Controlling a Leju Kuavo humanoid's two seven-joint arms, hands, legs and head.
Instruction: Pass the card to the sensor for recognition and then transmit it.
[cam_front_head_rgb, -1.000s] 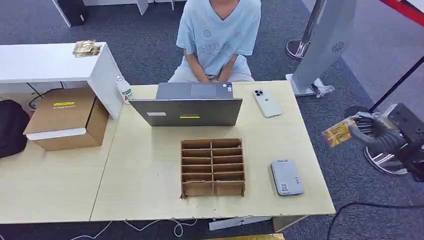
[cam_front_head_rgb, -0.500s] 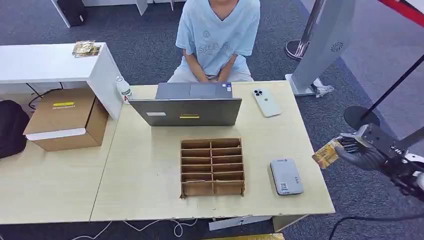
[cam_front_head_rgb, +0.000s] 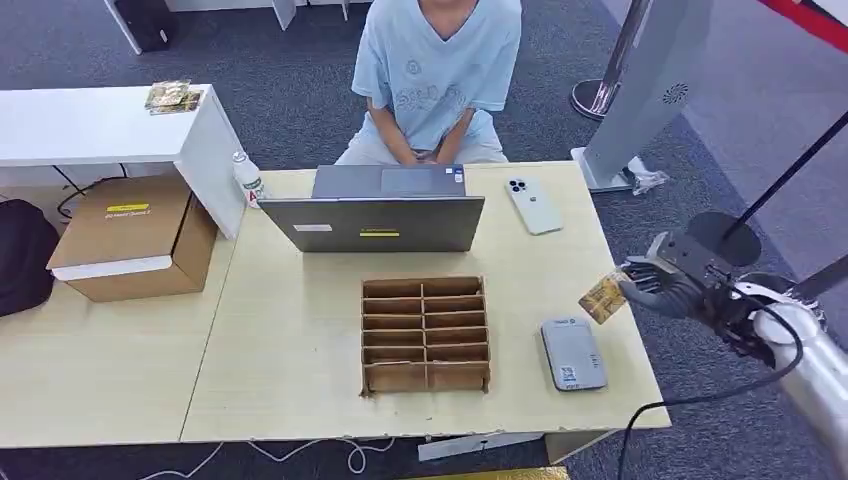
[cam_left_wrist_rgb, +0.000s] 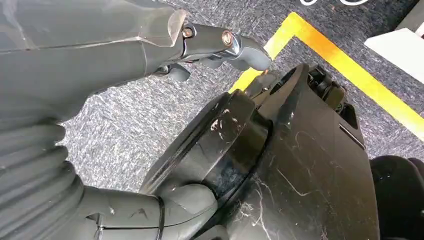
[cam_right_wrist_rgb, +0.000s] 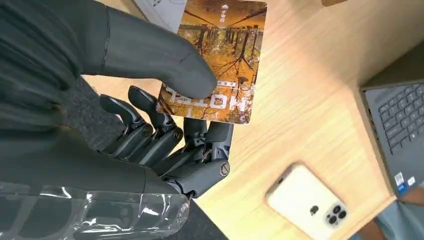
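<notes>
Right hand (cam_front_head_rgb: 668, 283) pinching one card (cam_front_head_rgb: 603, 297) just beyond one sensor (cam_front_head_rgb: 573, 354) on the tabletop (cam_front_head_rgb: 290, 350); left hand's (cam_left_wrist_rgb: 100, 60) fingers unreadable.

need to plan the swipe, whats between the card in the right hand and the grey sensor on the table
Nothing: in the head view only bare tabletop separates the card, pinched by the right hand, from the sensor.

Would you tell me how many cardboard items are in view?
2: a closed cardboard box on the low table at left, and a slotted cardboard organizer mid-desk before the laptop.
</notes>
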